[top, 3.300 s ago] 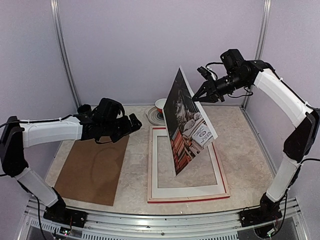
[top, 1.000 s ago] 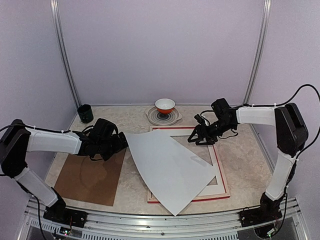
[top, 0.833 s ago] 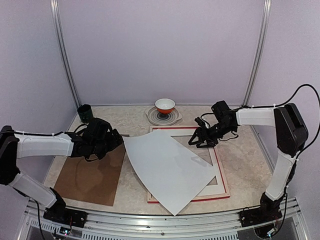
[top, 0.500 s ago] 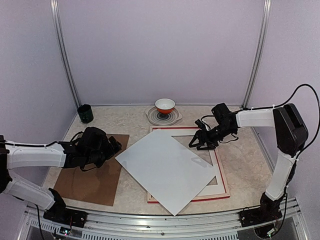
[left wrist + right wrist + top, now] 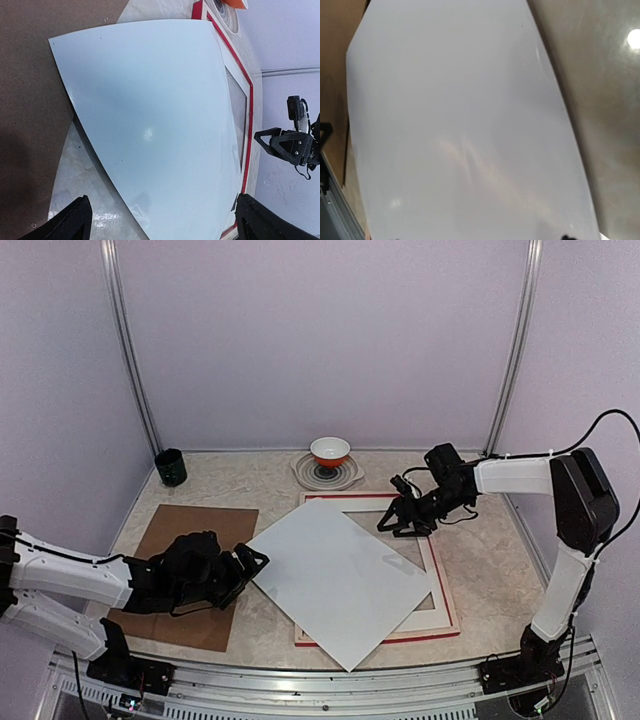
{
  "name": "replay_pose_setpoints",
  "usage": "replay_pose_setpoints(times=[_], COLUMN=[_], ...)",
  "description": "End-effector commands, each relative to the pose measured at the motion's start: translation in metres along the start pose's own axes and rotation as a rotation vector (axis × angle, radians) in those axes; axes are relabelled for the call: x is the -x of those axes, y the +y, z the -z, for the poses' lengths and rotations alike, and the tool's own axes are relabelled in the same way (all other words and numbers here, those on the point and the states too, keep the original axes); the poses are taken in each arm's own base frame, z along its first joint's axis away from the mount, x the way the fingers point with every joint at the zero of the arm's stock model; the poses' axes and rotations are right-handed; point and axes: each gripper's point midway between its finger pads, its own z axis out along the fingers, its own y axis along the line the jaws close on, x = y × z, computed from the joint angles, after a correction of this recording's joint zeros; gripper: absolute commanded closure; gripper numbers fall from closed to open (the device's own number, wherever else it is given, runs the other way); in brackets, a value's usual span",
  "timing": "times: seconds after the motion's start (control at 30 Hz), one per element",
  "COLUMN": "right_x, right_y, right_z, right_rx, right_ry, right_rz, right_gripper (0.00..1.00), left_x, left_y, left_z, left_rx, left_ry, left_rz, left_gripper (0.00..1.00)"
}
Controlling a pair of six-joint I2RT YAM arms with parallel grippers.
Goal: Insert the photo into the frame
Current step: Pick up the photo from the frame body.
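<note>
The photo (image 5: 340, 575) is no longer standing on edge over the frame (image 5: 445, 600) as it was a few seconds ago. It now lies flat with its blank white back up, in the middle of the overhead view. It is turned at an angle to the frame rather than square with it. Its left corner reaches out over the tabletop (image 5: 500, 550) towards the brown backing board (image 5: 185, 540), and its near corner hangs past the frame's lower edge. The bow it showed along its left side a second ago has settled out. The right pincer (image 5: 395, 527) has let go and sits low at the upper right of the frame with its fingers spread and nothing between them. The left pincer (image 5: 252, 565) has dropped back to the lower left of the view, over the board and just beside the photo's left corner. It is spread as wide as it goes and also empty. I judge the drop done but the seating not: the print covers most of the opening yet rests on top of the border. My next job is to rotate and nudge it square so it falls inside.
</note>
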Motion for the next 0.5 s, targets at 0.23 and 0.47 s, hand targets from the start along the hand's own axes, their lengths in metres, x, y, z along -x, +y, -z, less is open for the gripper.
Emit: replay_pose_setpoints(times=[0.23,0.47], right_x=[0.02,0.02], right_y=[0.024,0.022], right_z=[0.032,0.035], right_rx=[0.009,0.012], right_ry=[-0.091,-0.099], right_rz=[0.054,0.051], right_gripper=[0.31,0.32], left_x=[-0.041,-0.032], left_y=[-0.006,-0.02], left_z=[-0.032,-0.033], left_rx=[-0.042,-0.115], left_ry=[0.152,0.089], left_rz=[0.065,0.065], left_gripper=[0.05,0.14])
